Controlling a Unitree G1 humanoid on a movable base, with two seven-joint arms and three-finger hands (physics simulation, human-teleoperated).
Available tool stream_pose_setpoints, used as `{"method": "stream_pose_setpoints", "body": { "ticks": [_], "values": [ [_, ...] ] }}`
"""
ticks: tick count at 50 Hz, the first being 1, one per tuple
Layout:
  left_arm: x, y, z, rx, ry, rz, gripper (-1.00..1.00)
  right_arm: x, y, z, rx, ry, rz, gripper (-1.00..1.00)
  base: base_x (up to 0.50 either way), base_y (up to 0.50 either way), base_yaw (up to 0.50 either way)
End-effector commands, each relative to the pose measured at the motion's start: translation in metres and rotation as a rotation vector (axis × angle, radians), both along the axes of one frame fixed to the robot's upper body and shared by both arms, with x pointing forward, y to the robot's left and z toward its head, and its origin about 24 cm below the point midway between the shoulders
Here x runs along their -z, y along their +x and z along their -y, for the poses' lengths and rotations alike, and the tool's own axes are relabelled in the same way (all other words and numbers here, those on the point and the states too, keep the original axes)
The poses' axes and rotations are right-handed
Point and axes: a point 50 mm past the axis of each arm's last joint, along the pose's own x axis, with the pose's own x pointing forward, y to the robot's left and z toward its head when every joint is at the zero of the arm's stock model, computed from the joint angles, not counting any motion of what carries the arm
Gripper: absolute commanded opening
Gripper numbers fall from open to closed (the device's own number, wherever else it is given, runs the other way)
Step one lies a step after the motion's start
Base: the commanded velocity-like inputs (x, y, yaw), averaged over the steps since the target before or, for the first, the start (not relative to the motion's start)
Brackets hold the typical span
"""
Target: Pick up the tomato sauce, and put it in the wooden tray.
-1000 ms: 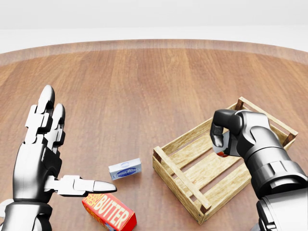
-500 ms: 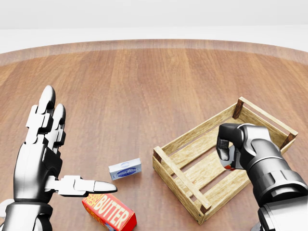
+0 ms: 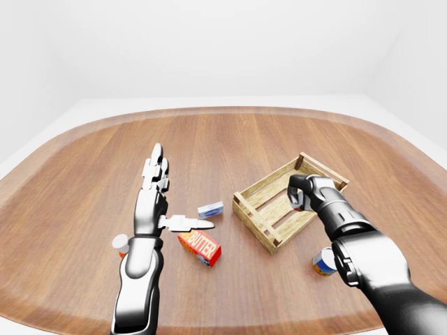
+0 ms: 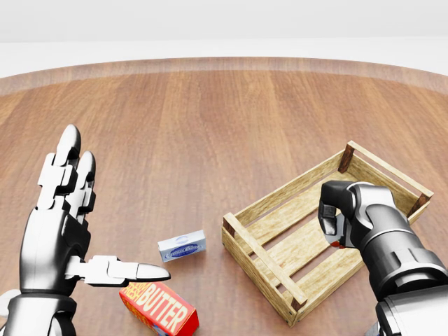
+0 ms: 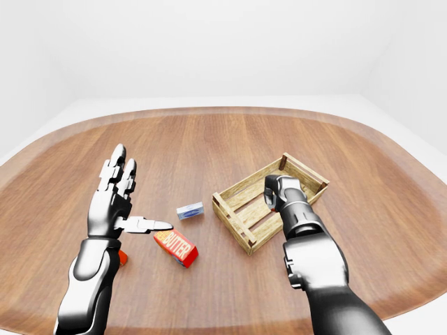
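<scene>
**Two hands, one of them lowering the sauce into the crate**

One hand is doing the work. The right hand [image 4: 343, 213] is reaching over the wooden tray [image 4: 262, 262] with its fingers curled tight around a small object, of which only a sliver of red and white is showing beneath the knuckles; I am judging this to be the tomato sauce [image 4: 338, 243], held low inside the tray's walls and close to the slatted floor. Whether it is already touching the slats cannot be told, since the hand is covering it. Gripping from above is sensible here, because it lets the hand clear the tray's rails on the way down.

The left hand [image 4: 66, 224] is hovering spread open, fingers pointing up and thumb jutting sideways, holding nothing. It is parked well clear of the tray, above the butter box [image 4: 159, 309], with a small blue-and-white packet [image 4: 181, 246] lying between it and the tray. A tin [image 3: 323, 262] is standing on the table by the right forearm in the left-eye view, and a small jar [image 3: 121, 244] is sitting behind the left wrist.

Compared with a second ago, the right hand is sitting lower and nearer the tray's floor; over the last half second it is barely shifting. The left hand and the loose items are not moving.
</scene>
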Motion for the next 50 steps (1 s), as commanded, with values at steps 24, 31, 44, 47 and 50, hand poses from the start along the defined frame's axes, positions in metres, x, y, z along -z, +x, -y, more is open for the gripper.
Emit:
{"method": "stream_pose_setpoints", "body": {
  "ticks": [24, 31, 44, 47, 50],
  "values": [
    [-0.003, 0.001, -0.002, -0.004, -0.005, 0.012, 1.00, 0.002, 0.000, -0.003, -0.012, -0.014, 0.016, -1.00, 0.00, 0.00, 0.00],
    [-0.003, 0.000, -0.001, -0.003, -0.004, 0.014, 1.00, 0.005, -0.001, -0.003, -0.011, -0.012, 0.013, -1.00, 0.00, 0.00, 0.00],
    [-0.003, 0.000, -0.001, -0.003, -0.003, 0.013, 1.00, 0.014, -0.007, 0.000, -0.002, -0.014, 0.005, -1.00, 0.00, 0.00, 0.00],
    [-0.003, 0.000, -0.002, -0.003, -0.003, 0.014, 1.00, 0.016, -0.008, 0.001, 0.002, -0.011, 0.006, -1.00, 0.00, 0.00, 0.00],
    [-0.003, 0.000, -0.001, -0.003, -0.003, 0.014, 1.00, 0.017, -0.008, 0.001, 0.004, -0.011, 0.007, -1.00, 0.00, 0.00, 0.00]
  ]
}}
